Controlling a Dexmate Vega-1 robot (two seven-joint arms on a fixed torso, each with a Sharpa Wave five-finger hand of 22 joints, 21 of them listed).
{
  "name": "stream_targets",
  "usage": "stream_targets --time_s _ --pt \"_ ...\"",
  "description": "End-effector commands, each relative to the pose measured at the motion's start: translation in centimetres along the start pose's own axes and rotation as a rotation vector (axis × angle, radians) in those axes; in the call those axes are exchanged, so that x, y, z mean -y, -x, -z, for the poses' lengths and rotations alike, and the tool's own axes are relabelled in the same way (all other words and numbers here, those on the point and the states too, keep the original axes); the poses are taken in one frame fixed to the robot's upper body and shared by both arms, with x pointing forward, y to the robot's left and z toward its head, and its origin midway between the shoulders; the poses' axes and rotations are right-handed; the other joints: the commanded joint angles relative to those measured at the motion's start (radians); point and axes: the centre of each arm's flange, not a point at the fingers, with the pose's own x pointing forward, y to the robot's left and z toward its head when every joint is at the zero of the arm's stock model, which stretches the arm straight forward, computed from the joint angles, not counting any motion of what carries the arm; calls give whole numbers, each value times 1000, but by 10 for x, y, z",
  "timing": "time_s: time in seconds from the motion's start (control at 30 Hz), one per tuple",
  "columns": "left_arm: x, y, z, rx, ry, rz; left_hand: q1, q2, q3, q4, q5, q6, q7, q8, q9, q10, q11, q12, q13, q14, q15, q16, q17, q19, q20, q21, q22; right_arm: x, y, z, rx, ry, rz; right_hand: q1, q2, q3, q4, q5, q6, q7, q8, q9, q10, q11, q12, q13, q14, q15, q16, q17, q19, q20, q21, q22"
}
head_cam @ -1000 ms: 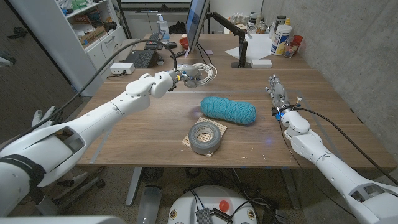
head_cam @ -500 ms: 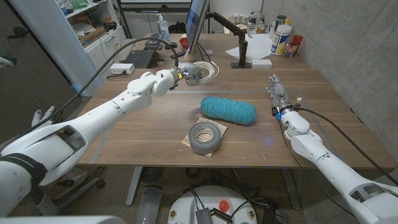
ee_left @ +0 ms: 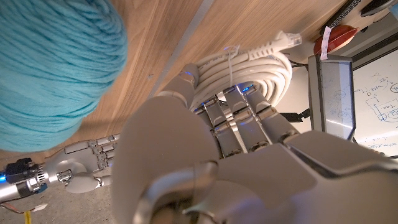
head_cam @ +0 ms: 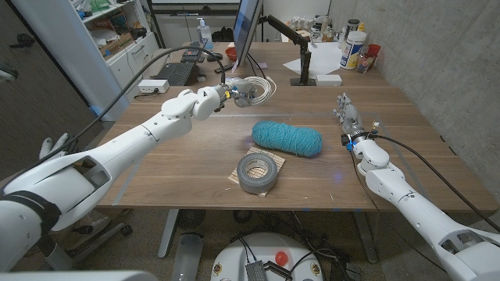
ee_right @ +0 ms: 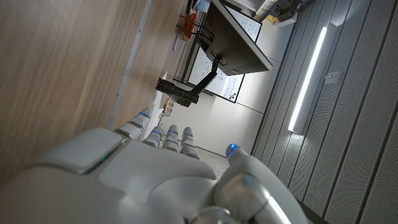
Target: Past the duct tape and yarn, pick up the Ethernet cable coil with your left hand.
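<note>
Looked like the grab step was done: the left hand [head_cam: 221,97] had its fingers [ee_left: 239,121] wrapped on the white Ethernet cable coil [ee_left: 249,68] just beyond the teal yarn [head_cam: 287,139], already lifted off the table

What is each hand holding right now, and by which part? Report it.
The left hand has its fingers on the near side of the Ethernet cable coil; they grip it. The right hand holds nothing.
</note>
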Motion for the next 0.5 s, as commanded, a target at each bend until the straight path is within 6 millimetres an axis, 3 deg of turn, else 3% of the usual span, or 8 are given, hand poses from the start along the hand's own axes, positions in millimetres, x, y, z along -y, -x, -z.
stream_targets --time_s 0.03,0.5 --pt "-10 5 1 -10 0 -17 107 117 18 16 4 16 -21 23 46 36 -32 53 10 10 -131 -3 6 -6 1 8 1 -1 0 0 3 7 -8 -5 81 8 -3 -4 6 -4 4 5 -4 1 -1 3 -6 -37 7 3 -5 1 3 4" --pt "-17 8 -3 -10 -8 -25 106 117 18 17 4 14 -19 28 43 35 -30 58 6 14 -132 -10 13 -9 1 18 -1 -2 0 0 -2 6 -11 -5 82 8 -3 -4 8 -3 4 5 -6 -1 -2 3 -6 -38 7 3 -5 1 3 4"
